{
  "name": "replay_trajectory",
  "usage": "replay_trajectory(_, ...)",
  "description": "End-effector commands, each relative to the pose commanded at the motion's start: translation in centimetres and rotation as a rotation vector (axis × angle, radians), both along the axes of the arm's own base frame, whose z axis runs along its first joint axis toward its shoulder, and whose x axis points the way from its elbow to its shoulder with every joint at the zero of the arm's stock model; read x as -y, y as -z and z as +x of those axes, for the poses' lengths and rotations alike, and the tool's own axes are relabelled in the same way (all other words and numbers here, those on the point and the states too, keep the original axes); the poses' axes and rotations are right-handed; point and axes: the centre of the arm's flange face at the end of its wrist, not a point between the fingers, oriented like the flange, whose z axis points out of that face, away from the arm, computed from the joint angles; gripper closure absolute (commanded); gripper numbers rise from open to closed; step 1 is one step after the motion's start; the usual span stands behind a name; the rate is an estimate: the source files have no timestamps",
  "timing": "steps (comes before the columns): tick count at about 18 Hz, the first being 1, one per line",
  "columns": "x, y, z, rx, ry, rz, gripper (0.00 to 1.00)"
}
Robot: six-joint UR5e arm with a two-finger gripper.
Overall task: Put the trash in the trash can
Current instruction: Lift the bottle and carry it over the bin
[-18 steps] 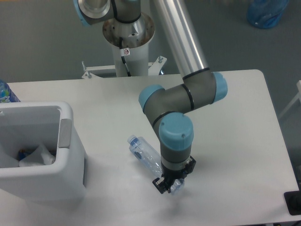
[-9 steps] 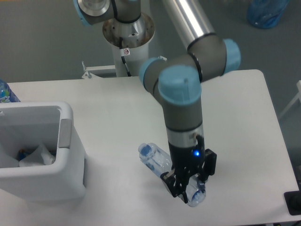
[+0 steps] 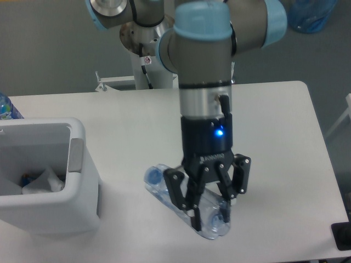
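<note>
The clear bluish plastic bottle hangs above the table, tilted, its blue cap toward the left. My gripper is shut on the bottle's lower right end, fingers pointing down. The crumpled white paper wad lies inside the trash can, a large white bin at the left edge of the table. The gripper and bottle are well to the right of the bin.
A white table carries everything. The robot's base column stands behind the table's far edge. A blue-capped bottle top peeks in at the far left, and a blue bag lies on the floor at upper right.
The arm has risen, lifting the bottle off the table; the gripper now looms larger and higher toward the camera, with the bottle still held in it.
</note>
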Motion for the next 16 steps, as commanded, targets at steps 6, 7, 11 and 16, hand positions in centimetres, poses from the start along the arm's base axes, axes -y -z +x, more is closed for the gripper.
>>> replay_trajectory(6, -1.2, -1.4, 5.9, 0.045, 0.031, 0.032, 0.46)
replay_trajectory(7, -1.4, -1.6, 6.7, 0.055, 0.035, 0.037, 0.47)
replay_trajectory(11, -1.8, -1.9, 9.2, 0.067, 0.060, 0.042, 0.46)
replay_trajectory(16, -3.7, -0.8, 13.3, 0.076, 0.129, 0.021, 0.46)
